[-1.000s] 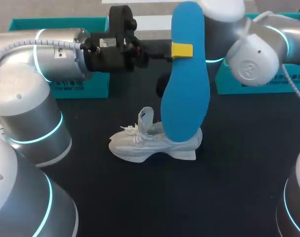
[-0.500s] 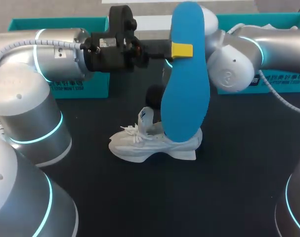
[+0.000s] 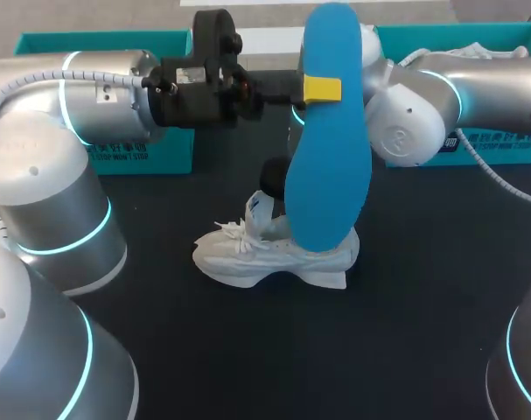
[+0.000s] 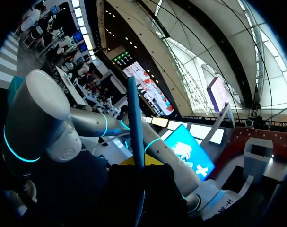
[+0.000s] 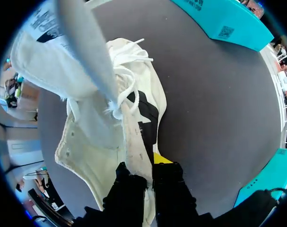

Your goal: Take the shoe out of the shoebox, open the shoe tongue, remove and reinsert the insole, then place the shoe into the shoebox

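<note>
On the dark table (image 3: 422, 332), in front of two teal shoeboxes (image 3: 108, 44), the white shoe (image 3: 265, 258) stands upright. The left gripper (image 3: 317, 89) is clamped on the blue insole (image 3: 328, 149), holding it on end above the shoe. The right gripper (image 5: 149, 170) pinches the shoe's side wall between its fingers, beside the raised tongue (image 5: 82, 52).

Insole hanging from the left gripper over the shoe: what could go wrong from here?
1. The left gripper pinches the blue insole by one side edge only, so the long free end may swing or bend and miss the shoe opening.
2. The right gripper seems to hold just the white shoe by its thin side wall; it could slip or tip the shoe.
</note>
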Robot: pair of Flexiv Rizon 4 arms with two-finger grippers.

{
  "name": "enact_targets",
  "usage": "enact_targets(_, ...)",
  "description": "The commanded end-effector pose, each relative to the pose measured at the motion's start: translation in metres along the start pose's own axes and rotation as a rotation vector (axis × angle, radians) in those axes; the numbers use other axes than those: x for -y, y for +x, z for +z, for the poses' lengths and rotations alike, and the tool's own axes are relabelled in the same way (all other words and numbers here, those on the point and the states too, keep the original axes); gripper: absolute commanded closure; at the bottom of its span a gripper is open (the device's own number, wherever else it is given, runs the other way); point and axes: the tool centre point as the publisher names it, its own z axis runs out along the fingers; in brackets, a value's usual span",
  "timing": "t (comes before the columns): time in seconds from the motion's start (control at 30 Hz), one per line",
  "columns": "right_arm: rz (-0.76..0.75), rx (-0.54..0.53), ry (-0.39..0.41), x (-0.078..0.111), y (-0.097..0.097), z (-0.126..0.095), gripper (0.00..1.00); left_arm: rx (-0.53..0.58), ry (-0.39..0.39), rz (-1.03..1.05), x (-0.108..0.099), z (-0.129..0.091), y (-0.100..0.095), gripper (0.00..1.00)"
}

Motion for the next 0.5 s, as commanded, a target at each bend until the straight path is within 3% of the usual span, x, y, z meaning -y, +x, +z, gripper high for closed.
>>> enact_targets(0.03, 0.020, -0.019, -0.001, 0.001, 0.002, -0.001, 1.00, 0.001, -0.001, 0.000, -0.001, 0.001, -0.001, 1.00)
enact_targets(0.2, 0.098, -0.084, 0.015, 0.000, 0.005, -0.010, 1.00, 0.001, -0.001, 0.000, -0.001, 0.001, -0.001, 1.00)
enact_targets(0.5, 0.428, -0.135, -0.003, 0.006, 0.009, -0.034, 1.00, 0.001, -0.001, 0.000, -0.001, 0.001, -0.001, 1.00)
